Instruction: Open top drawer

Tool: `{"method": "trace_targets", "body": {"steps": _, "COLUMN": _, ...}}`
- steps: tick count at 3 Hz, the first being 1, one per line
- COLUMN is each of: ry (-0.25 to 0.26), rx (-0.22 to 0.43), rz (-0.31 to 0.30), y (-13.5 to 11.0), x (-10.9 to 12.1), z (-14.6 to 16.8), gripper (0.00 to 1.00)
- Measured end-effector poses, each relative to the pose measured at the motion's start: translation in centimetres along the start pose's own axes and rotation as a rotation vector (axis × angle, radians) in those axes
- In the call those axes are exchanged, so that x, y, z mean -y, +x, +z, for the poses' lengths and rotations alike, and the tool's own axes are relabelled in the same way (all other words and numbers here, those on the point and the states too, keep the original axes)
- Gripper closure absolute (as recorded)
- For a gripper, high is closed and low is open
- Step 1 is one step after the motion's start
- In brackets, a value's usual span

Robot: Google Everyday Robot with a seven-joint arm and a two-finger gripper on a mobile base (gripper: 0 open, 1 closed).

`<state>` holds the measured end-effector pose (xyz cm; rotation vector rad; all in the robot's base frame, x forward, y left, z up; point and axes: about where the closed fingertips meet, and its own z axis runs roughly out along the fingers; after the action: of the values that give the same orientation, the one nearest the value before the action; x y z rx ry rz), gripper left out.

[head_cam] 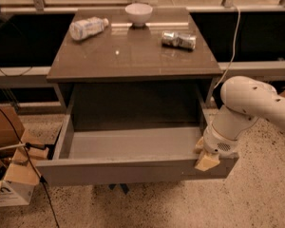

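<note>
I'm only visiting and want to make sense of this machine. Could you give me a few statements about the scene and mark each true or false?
1. The top drawer is pulled well out of the cabinet. True.
2. The gripper is at the left end of the drawer's front panel. False: it is at the right end, as the camera sees it.
3. The bottle stands upright on the cabinet top. False: it lies on its side.
4. A white bowl sits at the back of the cabinet top. True.
5. The can lies inside the drawer. False: it lies on the cabinet top, right of the bowl.
</note>
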<state>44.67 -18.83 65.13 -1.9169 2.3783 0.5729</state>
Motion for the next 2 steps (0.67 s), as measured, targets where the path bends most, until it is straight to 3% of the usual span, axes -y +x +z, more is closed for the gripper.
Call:
{"method": "trace_targets", "body": {"steps": 1, "ry": 0.0, "rx": 0.0, "rz": 0.0, "y": 0.0, "x": 0.0, "z": 0.0, "gripper": 0.0}}
{"method": "trace_targets", "body": {"steps": 2, "ry": 0.002, "rx": 0.051, "rz": 0.083, "y": 0.5, "x": -2.8, "z": 1.5, "gripper": 0.0}}
